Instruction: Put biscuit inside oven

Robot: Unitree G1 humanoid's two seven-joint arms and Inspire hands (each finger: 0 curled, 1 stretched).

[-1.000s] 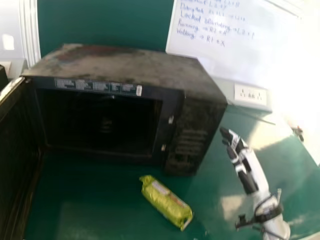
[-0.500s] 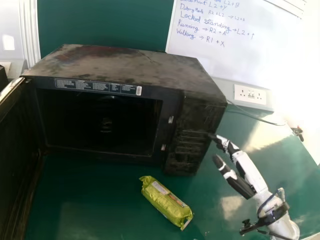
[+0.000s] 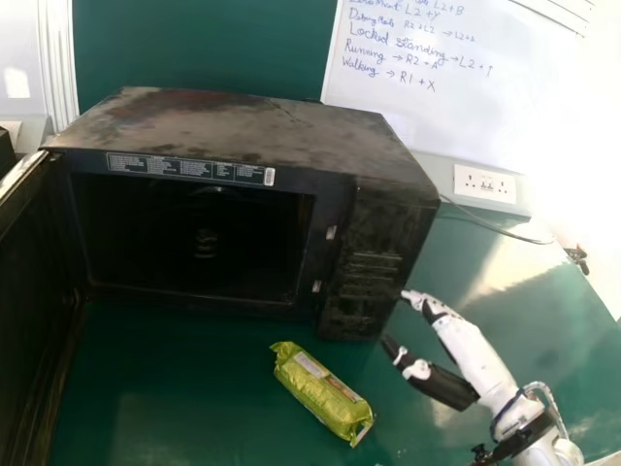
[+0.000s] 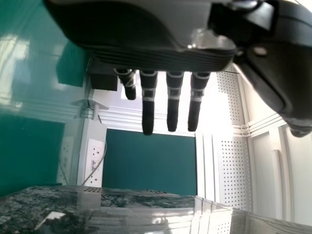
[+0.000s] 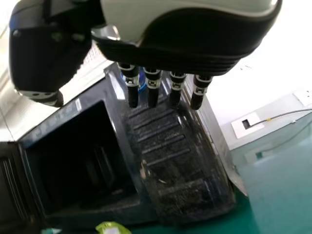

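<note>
On the green tabletop point(image 3: 175, 398), the green-wrapped biscuit packet point(image 3: 320, 393) lies obliquely in front of the black microwave oven point(image 3: 262, 131), outside its cavity point(image 3: 194, 238). The oven door point(image 3: 29, 291) stands open at the head view's left. My right hand point(image 3: 471, 354) is near the lower end of the control panel point(image 3: 364, 272), its fingers extended and the thumb apart; whether a fingertip touches the oven I cannot tell. My left hand point(image 4: 141, 29), in the left wrist view, is likewise open, fingers straight.
</note>
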